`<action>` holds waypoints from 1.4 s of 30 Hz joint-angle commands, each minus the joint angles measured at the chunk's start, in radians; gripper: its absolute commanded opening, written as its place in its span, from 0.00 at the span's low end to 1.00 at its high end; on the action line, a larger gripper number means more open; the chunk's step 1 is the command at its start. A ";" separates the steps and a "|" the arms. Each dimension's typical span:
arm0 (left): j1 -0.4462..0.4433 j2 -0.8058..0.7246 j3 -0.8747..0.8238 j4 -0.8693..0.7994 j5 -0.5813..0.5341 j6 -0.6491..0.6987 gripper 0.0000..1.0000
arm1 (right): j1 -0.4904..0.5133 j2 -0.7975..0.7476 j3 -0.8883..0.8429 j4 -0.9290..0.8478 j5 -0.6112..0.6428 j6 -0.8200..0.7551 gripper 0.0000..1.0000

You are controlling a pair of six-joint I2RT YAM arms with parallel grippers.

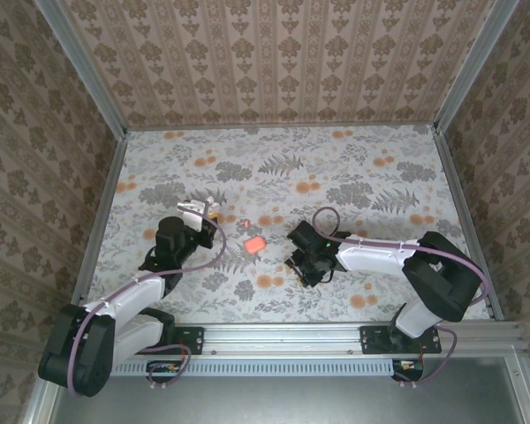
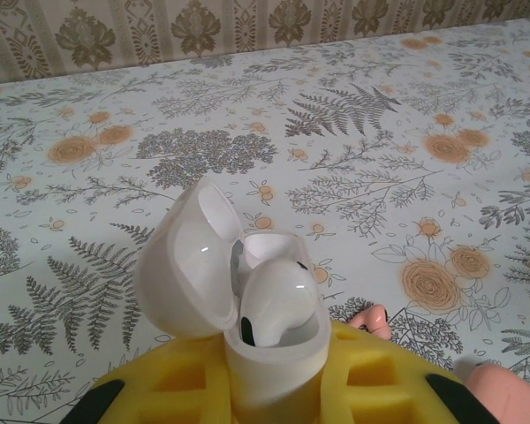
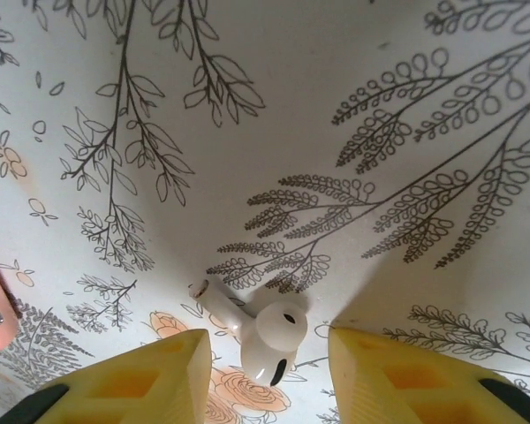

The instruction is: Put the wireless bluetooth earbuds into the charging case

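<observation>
A white loose earbud lies on the flower-print table, on its side. Its rounded head is toward the camera and its thin stem slants away toward the left finger, so the long axis runs at an angle across the gap, not square to it. The right gripper is right over it, partly open, its yellow fingers on either side of the earbud, near it but not touching. It has hold of nothing.

The white case is in the left gripper, which is clamped on the lower body and holds it upright. The lid is tipped back open, and a seated earbud already fills one slot. The free slot is likely the one behind it, though the view there is poor.

From above, the case sits well to the left of the right gripper, with a coral lump on the table between them. The right arm is by far the nearer to the loose earbud, and a pinch across the head looks the next need
</observation>
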 commanded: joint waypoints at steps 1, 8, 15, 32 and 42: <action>0.009 -0.009 0.027 0.010 0.000 -0.003 0.01 | -0.004 0.018 -0.020 0.019 0.022 0.045 0.37; 0.016 -0.009 0.025 0.010 -0.005 -0.005 0.01 | -0.018 0.050 0.041 -0.049 0.010 -0.018 0.27; 0.027 -0.006 0.025 0.006 -0.007 -0.004 0.01 | -0.068 0.090 0.162 -0.172 -0.045 -0.261 0.22; 0.145 0.011 0.035 0.043 0.076 -0.093 0.01 | -0.152 0.259 0.601 -0.702 -0.108 -1.639 0.21; 0.230 0.022 0.024 0.098 0.109 -0.143 0.01 | -0.045 0.324 0.614 -0.750 0.094 -1.958 0.21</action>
